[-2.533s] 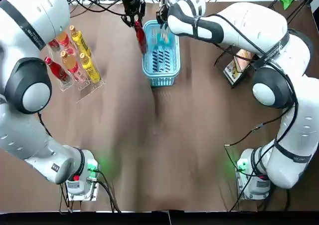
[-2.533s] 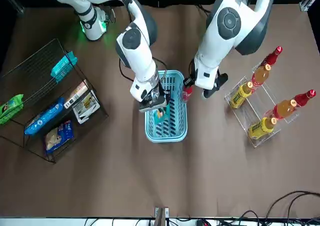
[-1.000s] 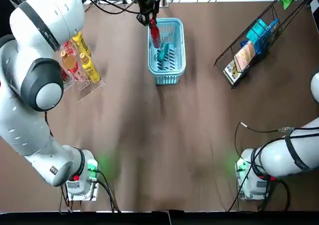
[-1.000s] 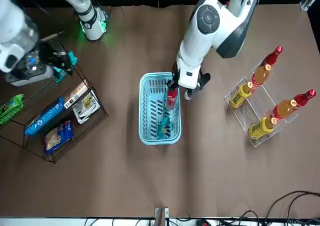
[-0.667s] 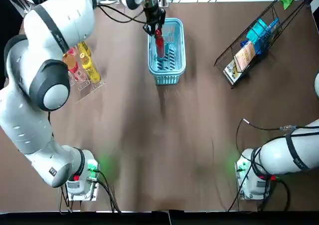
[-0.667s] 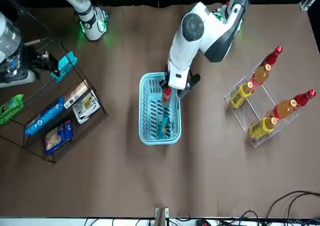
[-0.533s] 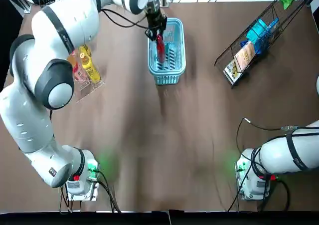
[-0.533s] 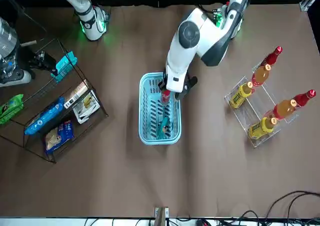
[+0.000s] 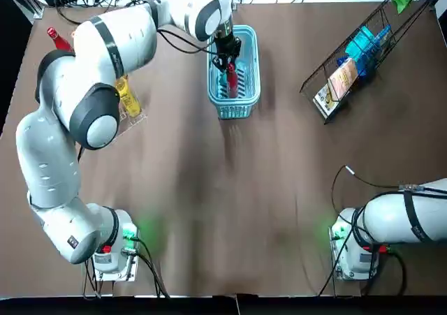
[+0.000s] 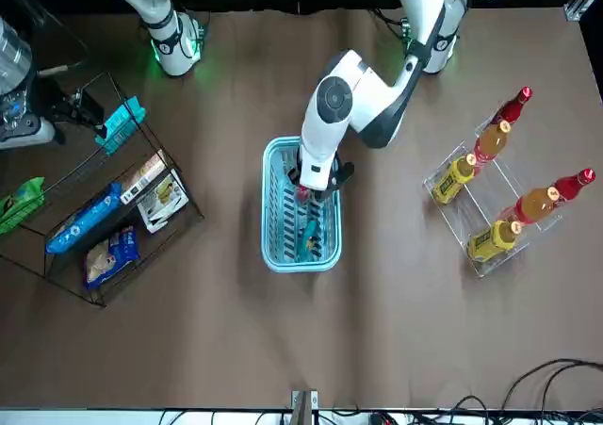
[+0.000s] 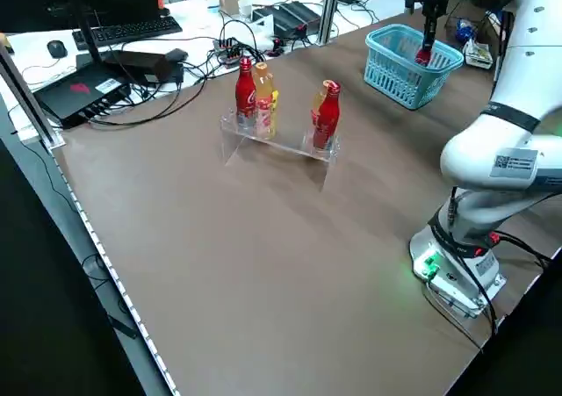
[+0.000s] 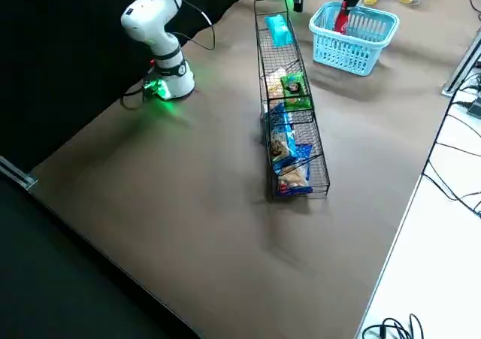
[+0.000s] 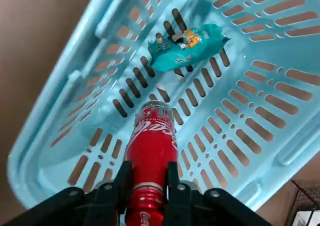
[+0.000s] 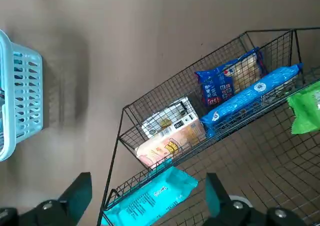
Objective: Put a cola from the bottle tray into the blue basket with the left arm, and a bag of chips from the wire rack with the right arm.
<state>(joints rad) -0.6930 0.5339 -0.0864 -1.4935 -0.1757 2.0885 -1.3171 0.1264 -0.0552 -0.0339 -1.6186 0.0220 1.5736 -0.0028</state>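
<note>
Your left claw grips the cola inside the blue basket; your right claw hangs open by the wire rack.

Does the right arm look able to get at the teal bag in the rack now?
Probably yes. The right gripper hovers open beside the rack, the teal bag lies just before it, and nothing seems to cover it.
</note>
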